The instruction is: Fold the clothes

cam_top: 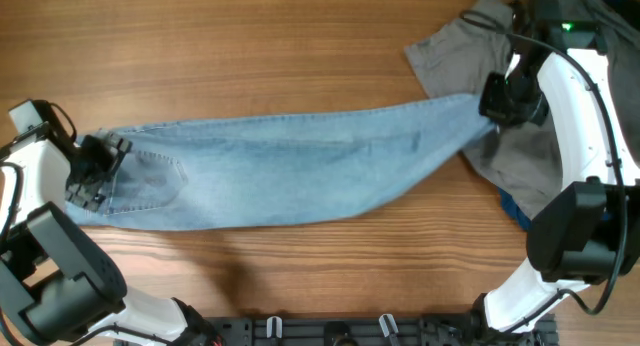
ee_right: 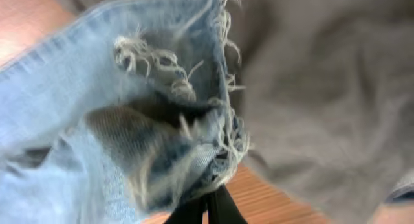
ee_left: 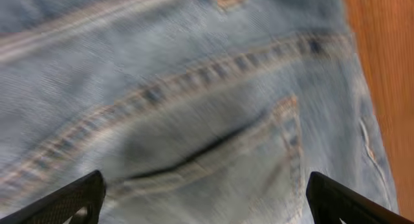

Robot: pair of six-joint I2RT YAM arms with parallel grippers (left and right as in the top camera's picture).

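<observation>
The light-blue jeans [cam_top: 290,171] lie stretched across the table, waist at the left, frayed hems at the right. My left gripper [cam_top: 92,176] hovers over the waist end with its fingers wide apart; the left wrist view shows a stitched back pocket [ee_left: 213,153] between the open fingers [ee_left: 207,201]. My right gripper [cam_top: 497,98] is shut on the frayed hem [ee_right: 194,140] and holds it lifted off the table. The grey garment [cam_top: 520,146] lies under and behind the hem, also in the right wrist view [ee_right: 323,101]. A dark-blue garment [cam_top: 515,208] peeks out below the grey one.
The wooden table [cam_top: 250,46] stretches behind and in front of the jeans. A dark object [cam_top: 585,6] sits at the back right corner. A black rail [cam_top: 340,331] runs along the front edge.
</observation>
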